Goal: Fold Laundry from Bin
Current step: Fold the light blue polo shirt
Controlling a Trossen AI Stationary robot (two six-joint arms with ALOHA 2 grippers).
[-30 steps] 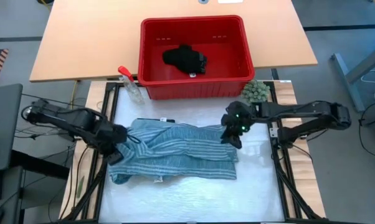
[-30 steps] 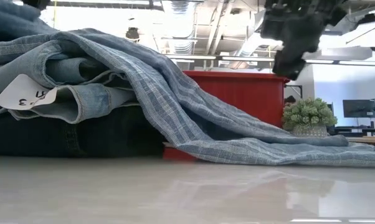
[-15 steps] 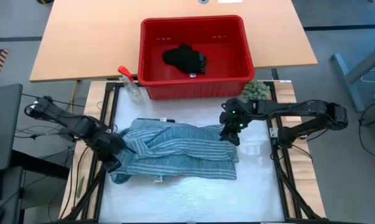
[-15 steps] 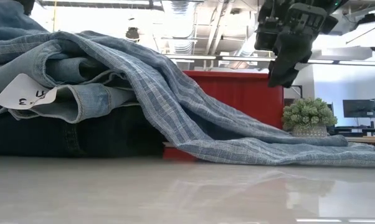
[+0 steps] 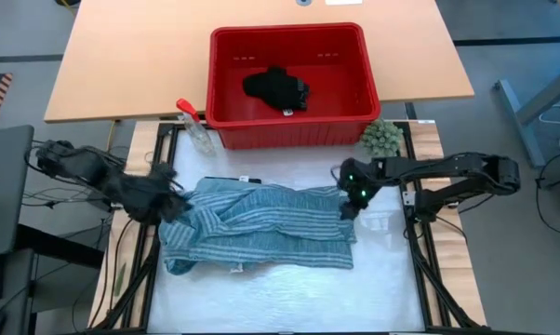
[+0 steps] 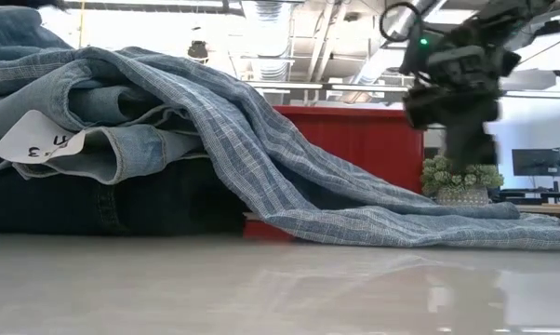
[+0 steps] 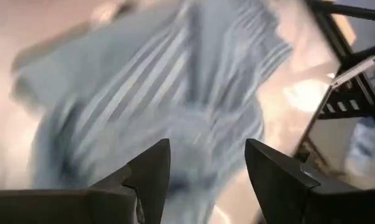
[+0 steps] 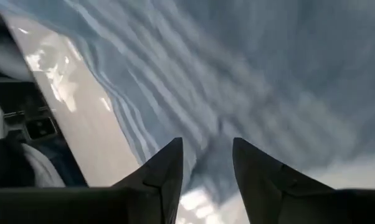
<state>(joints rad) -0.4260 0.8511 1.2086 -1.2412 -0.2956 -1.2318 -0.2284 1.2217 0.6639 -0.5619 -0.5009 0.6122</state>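
Note:
The blue-white striped shirt [image 5: 261, 228] lies spread over a folded stack; in the low view it drapes over the light denim jeans [image 6: 103, 149] and a dark navy piece [image 6: 113, 200] down to the table. My left gripper [image 5: 164, 188] hovers open at the shirt's left end, with the cloth [image 7: 175, 93] below its fingers. My right gripper [image 5: 348, 207] stands open just above the shirt's right end [image 8: 237, 74], pointing slantwise down. The red bin [image 5: 226, 56] stands at the far side, with a small black piece [image 5: 275, 87] on its floor.
A spray bottle with a red trigger [image 5: 194, 126] lies by the bin's near left corner. A small green potted plant [image 5: 380, 137] sits by its near right corner. A white tag [image 6: 33, 140] hangs from the jeans. The white table's near strip [image 5: 280, 298] is bare.
My left gripper has come off the shirt's left end, risen and drawn back toward the table's far left. The shirt's left end has settled flatter. My right gripper has rolled and sunk toward the shirt's right end.

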